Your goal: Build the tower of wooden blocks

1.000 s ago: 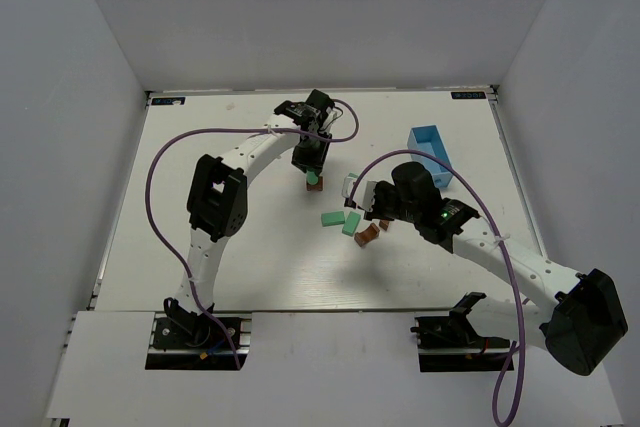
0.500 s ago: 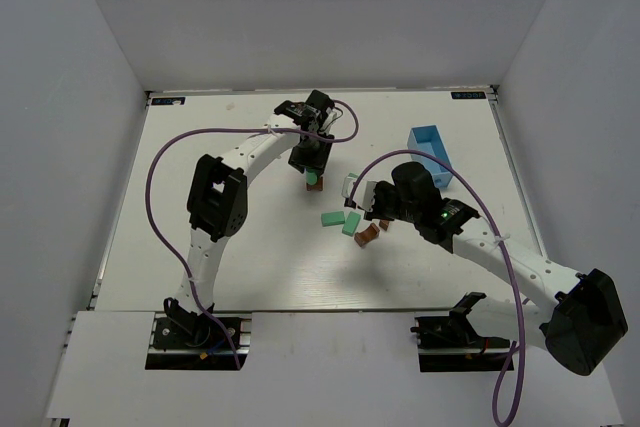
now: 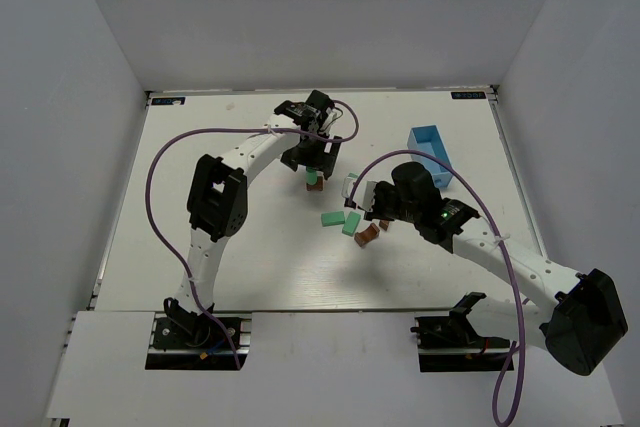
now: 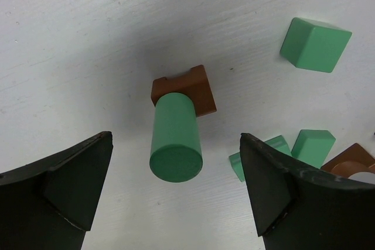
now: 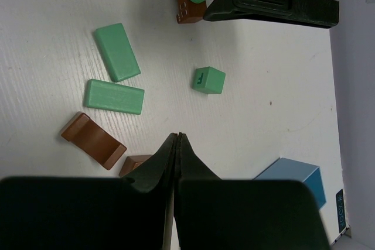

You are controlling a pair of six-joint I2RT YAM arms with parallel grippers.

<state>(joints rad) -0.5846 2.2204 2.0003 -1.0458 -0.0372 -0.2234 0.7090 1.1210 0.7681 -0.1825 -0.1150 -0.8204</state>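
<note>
While the left fingers (image 4: 70, 185) stand wide apart either side of the tower (image 3: 313, 179), not touching it, it sits mid-counter (image 3: 200, 247): green cylinder (image 4: 176, 141) upright on a brown block (image 4: 193, 89). Right of it, loose wood blocks (image 5: 113, 96), green and brown, lie scattered. Right fingers (image 5: 158, 171) pressed together, holding nothing, above them. Blue box (image 3: 430, 152) far right.

Mint green is shown on the cylinder (image 4: 176, 141), reddish-brown on the block (image 4: 190, 89) under it. The cube (image 5: 208, 80) is coloured green and marked with a small dark print on one face. Two slabs (image 5: 117, 51), (image 5: 113, 96) are seen in plain green. The box (image 5: 293, 181) is painted blue, the table (image 4: 88, 39) white with fine grain lines, and the cables (image 3: 148, 182) are sheathed in purple.
</note>
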